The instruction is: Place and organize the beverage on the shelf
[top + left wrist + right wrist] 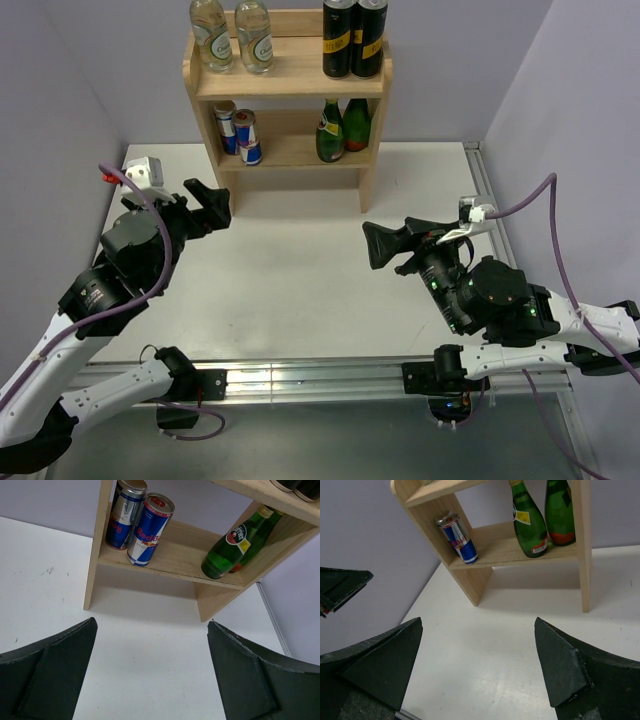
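The light-wood shelf (290, 80) stands at the back of the white table. Its top board holds two clear bottles (232, 36) on the left and two tall black cans (354, 38) on the right. Its lower tier holds two blue-silver cans (240, 133) on the left and two dark-green bottles (343, 129) on the right, all upright. My left gripper (207, 204) is open and empty in front of the shelf's left leg. My right gripper (378, 246) is open and empty, further forward and right. The left wrist view shows the cans (149, 530) and green bottles (227, 550) beyond the gripper (151, 622). The right wrist view shows them beyond that gripper (478, 620).
A small white box (143, 172) with a red part sits on top of my left gripper. An aluminium rail (320, 378) runs along the near edge. Purple cables loop off both arms. A metal frame (490, 200) edges the table's right side.
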`<state>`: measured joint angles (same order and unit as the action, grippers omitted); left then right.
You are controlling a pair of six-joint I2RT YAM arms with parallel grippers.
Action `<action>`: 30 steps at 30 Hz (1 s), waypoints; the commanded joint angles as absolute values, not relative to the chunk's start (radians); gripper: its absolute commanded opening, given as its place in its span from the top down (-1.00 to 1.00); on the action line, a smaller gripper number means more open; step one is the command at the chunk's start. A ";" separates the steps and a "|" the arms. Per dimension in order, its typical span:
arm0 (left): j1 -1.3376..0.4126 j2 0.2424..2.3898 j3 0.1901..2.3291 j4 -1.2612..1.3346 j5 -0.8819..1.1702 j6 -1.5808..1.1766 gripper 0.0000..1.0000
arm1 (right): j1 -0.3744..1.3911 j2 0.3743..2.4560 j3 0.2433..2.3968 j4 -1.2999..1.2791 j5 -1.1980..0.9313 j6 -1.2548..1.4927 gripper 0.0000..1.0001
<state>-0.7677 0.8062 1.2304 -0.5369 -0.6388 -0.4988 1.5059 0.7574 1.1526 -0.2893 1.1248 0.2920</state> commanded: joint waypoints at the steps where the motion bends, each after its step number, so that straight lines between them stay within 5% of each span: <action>1: -0.770 0.798 1.227 -0.520 -0.611 -0.483 -0.99 | 1.512 0.761 1.167 -0.281 1.135 0.267 -1.00; 30: -0.770 0.784 1.189 -0.485 -0.629 -0.463 -0.99 | 1.511 0.761 1.143 -0.210 1.137 0.201 -1.00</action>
